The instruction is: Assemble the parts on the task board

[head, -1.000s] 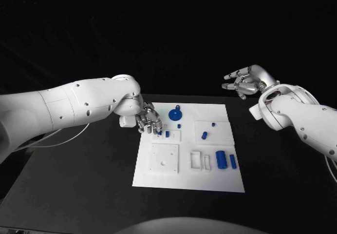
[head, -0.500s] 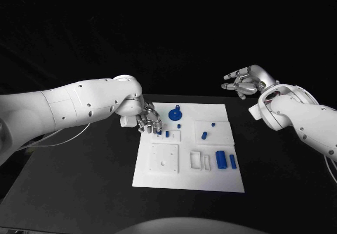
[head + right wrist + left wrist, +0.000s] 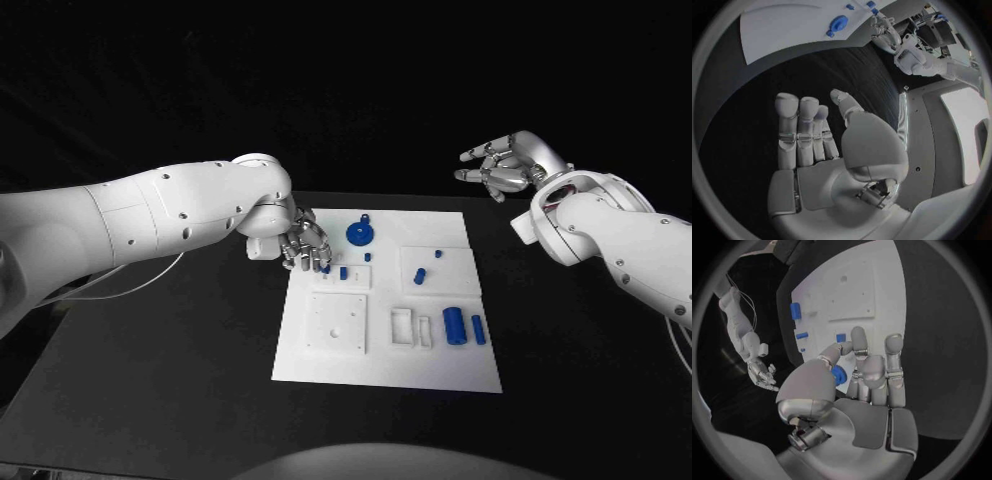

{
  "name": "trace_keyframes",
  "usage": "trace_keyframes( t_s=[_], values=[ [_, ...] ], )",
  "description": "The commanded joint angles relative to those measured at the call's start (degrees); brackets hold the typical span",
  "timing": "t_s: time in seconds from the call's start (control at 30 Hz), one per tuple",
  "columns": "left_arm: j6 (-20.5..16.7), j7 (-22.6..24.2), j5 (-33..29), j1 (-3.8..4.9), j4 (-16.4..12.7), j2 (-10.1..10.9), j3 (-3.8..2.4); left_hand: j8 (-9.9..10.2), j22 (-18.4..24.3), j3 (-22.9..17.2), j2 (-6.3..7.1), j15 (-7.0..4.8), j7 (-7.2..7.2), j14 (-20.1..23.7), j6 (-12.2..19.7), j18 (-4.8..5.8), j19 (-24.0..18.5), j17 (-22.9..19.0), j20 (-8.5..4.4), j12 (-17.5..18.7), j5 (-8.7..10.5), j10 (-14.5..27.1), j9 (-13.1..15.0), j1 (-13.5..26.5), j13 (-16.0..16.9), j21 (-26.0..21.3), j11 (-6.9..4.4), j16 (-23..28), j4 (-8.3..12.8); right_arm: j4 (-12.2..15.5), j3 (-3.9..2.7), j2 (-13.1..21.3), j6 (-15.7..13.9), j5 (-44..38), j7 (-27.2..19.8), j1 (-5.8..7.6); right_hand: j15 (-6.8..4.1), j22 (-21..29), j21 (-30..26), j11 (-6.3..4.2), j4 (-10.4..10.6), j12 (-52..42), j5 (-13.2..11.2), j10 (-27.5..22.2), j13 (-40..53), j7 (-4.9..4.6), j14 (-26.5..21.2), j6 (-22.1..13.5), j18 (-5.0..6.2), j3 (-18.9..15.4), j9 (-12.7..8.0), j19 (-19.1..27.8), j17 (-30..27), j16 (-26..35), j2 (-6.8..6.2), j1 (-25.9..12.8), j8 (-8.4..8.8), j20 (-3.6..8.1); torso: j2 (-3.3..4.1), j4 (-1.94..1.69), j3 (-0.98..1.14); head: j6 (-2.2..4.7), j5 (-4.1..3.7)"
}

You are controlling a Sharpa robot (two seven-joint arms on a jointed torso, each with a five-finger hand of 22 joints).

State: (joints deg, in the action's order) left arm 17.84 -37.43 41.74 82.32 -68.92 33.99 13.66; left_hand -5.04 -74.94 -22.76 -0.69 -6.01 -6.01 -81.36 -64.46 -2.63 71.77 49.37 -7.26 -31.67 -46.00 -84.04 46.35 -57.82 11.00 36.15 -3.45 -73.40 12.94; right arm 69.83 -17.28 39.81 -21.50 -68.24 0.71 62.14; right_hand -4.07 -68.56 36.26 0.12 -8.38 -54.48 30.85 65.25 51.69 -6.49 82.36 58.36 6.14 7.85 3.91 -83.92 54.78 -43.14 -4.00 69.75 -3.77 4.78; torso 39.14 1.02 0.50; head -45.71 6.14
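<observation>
The white task board (image 3: 389, 370) lies mid-table. On it are a round blue knob (image 3: 361, 236), a blue cylinder (image 3: 454, 326) and several small blue parts. My left hand (image 3: 304, 246) hovers low over the board's far left edge, fingers pointing down beside a small blue part (image 3: 343, 272). In the left wrist view, the left hand (image 3: 870, 375) pinches a small blue part (image 3: 837, 374) between thumb and fingers, above the board (image 3: 873, 270). My right hand (image 3: 500, 165) is raised beyond the board's far right corner; its fingers (image 3: 798, 125) are spread and hold nothing.
A raised white square block (image 3: 339, 325) and two narrow white slots (image 3: 411, 328) occupy the board's near half. Black table surface (image 3: 159, 380) surrounds the board on all sides. The knob (image 3: 837, 24) sits at the board's far end.
</observation>
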Motion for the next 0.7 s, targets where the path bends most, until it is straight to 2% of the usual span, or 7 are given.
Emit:
trace_keyframes(
  t_s=[0.03,0.7],
  values=[
    [-0.2,-0.14,0.23,-0.22,-0.01,-0.08,0.02,-0.19,-1.04,-3.46,-0.35,-0.12,6.3,-0.36,-8.04,-0.81,0.01,0.05,0.26,-0.26,-0.19,-2.68,0.08,-0.04,-0.04,0.18,-0.36,-0.14,3.08,0.0,-0.02,-0.05,0.57,-0.39,-0.21,-0.03,-0.08,-0.07,0.36,-0.17,0.12,-0.13,0.3,0.02,0.08,0.02,0.25,0.17,1.13,0.36,-0.08,-2.86,0.05,0.36,-0.41,-0.2,0.2,0.42,0.01,-0.01,-0.02,-0.06,-0.02],
    [-0.74,-0.32,0.7,-0.87,-0.27,0.1,0.06,-0.05,-1.04,-3.52,-0.38,-0.12,6.29,-0.33,-8.06,-0.82,-0.04,0.04,0.27,-0.24,-0.15,-2.68,0.14,0.0,-0.09,0.22,-0.34,-0.03,3.07,-0.07,-0.02,-0.2,0.61,-0.41,-0.25,-0.09,-0.08,-0.07,0.36,-0.17,0.12,-0.13,0.3,0.02,0.08,0.02,0.25,0.17,1.13,0.36,-0.08,-2.86,0.05,0.36,-0.41,-0.2,0.2,0.42,-0.02,0.04,0.03,-0.02,0.17]
  ],
)
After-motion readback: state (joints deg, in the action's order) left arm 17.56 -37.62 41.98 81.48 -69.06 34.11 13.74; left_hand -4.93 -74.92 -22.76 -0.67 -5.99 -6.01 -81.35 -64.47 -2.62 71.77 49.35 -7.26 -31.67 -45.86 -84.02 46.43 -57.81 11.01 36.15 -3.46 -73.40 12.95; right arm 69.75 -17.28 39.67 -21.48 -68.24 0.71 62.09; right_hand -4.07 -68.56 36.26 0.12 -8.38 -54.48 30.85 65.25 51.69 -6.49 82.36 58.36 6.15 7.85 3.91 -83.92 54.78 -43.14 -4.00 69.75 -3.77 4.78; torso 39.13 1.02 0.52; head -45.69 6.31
